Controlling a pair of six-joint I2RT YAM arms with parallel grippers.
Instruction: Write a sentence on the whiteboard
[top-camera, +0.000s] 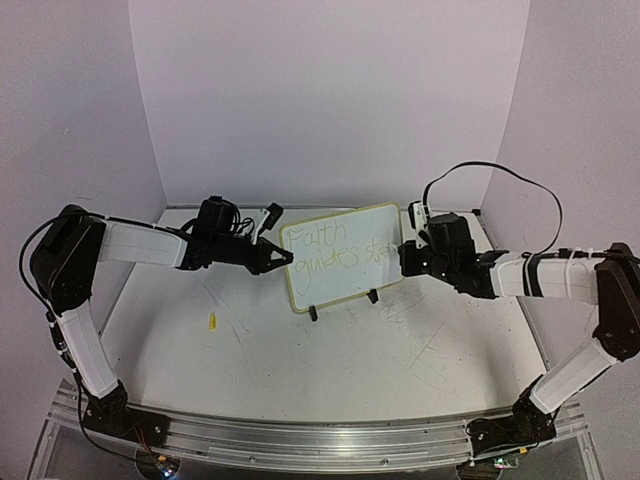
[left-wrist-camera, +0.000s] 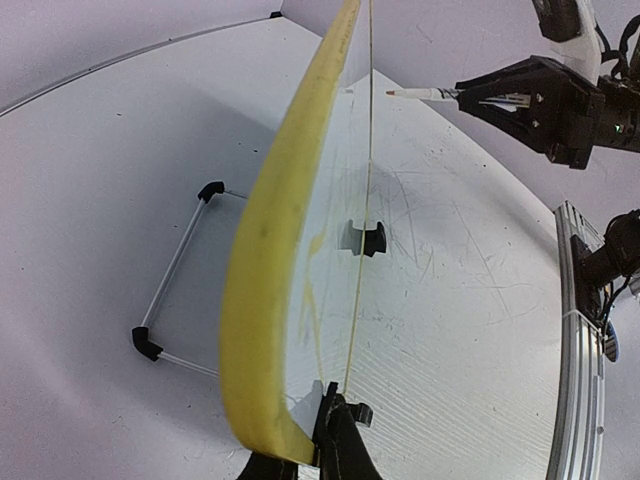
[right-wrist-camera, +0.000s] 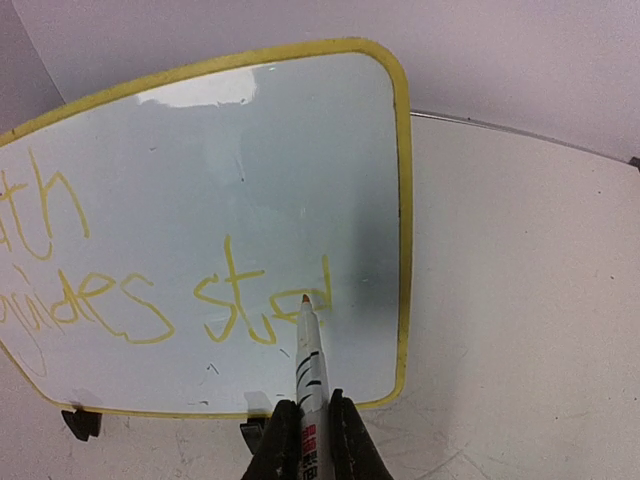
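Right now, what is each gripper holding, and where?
The right gripper clamps the marker by its barrel; left gripper pinches the whiteboard at its yellow rim.

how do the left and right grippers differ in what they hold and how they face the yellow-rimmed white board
The left gripper clamps the yellow-rimmed whiteboard by its left edge; the right gripper clamps a white marker pen. The left gripper meets the board edge-on; the right gripper faces its front, pen tip at the yellow writing. Both are shut.
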